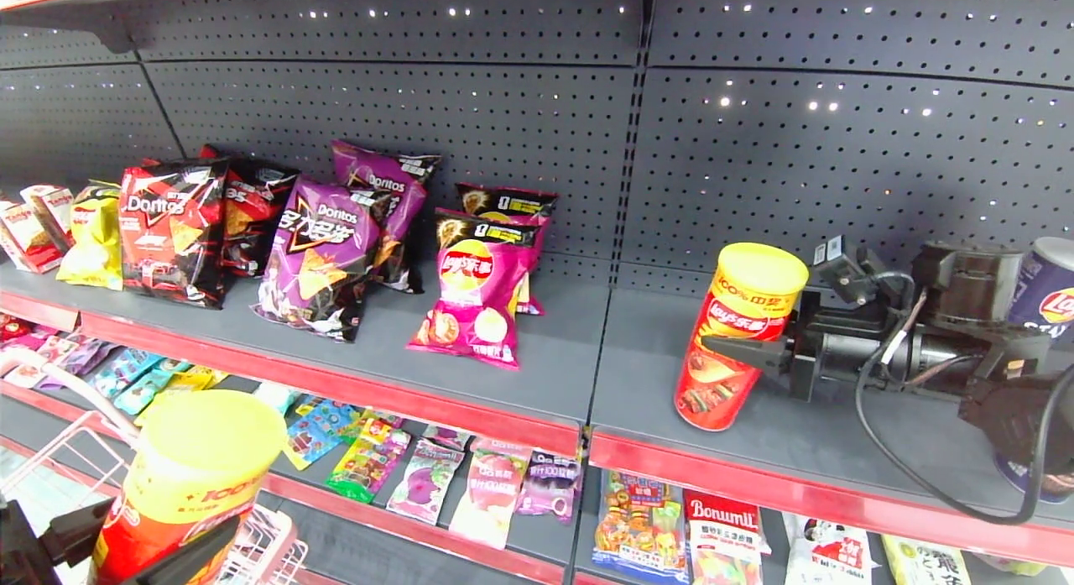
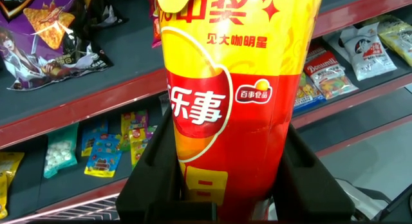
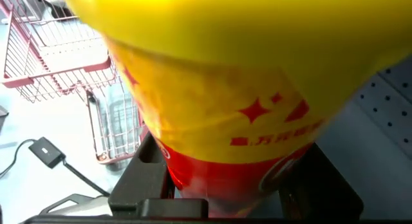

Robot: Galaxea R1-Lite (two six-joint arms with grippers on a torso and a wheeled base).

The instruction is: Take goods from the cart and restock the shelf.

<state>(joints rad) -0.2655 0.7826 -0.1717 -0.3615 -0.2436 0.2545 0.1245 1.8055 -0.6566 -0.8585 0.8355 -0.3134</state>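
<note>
My right claw (image 1: 742, 352) clamps the red-and-yellow can (image 1: 749, 304), which leans near the shelf (image 1: 780, 477) front edge, so I'd square it upright before releasing; the head view shows that lean, the right wrist view the cart (image 3: 59, 64), while my left claw (image 1: 147, 541) grips a second can (image 1: 200, 463).

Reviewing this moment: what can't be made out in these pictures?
- Contents of the cart: head view, cut off at the bottom edge and hidden behind the cart-side canister in the left end effector.
- The blue canister: head view, cut by the right edge, lower part behind the right arm.
- Far finger of the right end effector: head view, behind the shelf canister.
</note>
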